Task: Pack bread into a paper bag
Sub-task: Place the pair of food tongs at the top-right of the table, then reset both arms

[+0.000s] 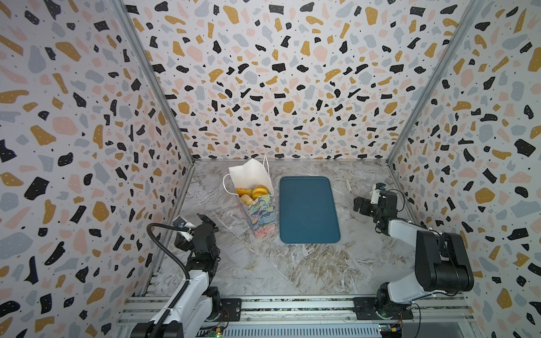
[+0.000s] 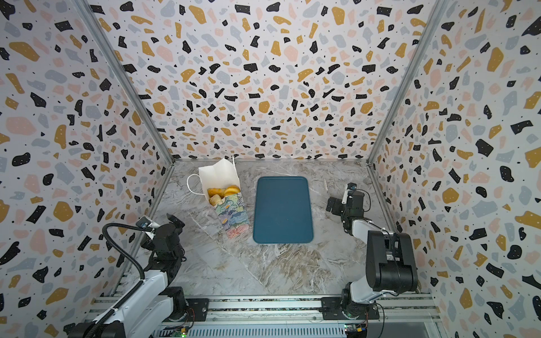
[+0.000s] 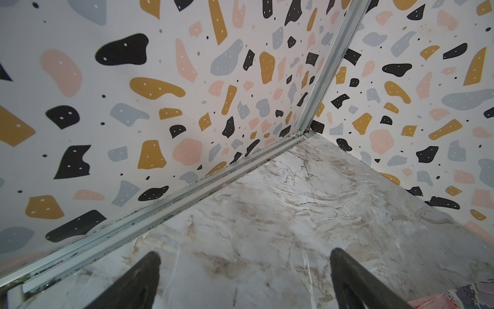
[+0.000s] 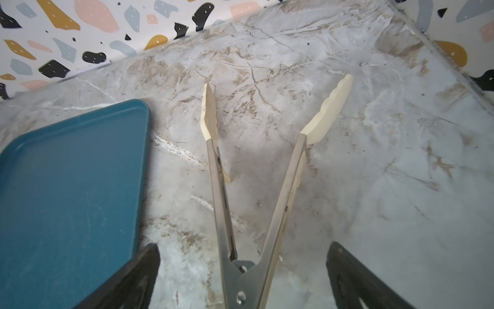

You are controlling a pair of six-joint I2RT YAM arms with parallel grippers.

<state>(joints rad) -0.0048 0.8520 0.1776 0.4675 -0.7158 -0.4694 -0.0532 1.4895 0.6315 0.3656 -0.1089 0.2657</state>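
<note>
Left of centre in both top views, the tall bag (image 1: 259, 218) stands, bread (image 1: 254, 193) heaped near its rim; a nudge could topple it and spill the bread. Left gripper (image 3: 246, 252) and right gripper (image 4: 243, 245) gape wide, holding nothing; tongs (image 4: 250, 281) lie loose between the right's jaws.

Light is soft, even and bright in both top views, with faint shadows on the desk (image 1: 292, 263). Wide lenses bend the walls (image 1: 73, 117) toward the frame edges. In the wrist views the left end effector (image 3: 246, 252) and right end effector (image 4: 242, 244) look dark and blurred; the desk ahead is sharper, the tray (image 4: 66, 187) beside the right one dully glossy.
</note>
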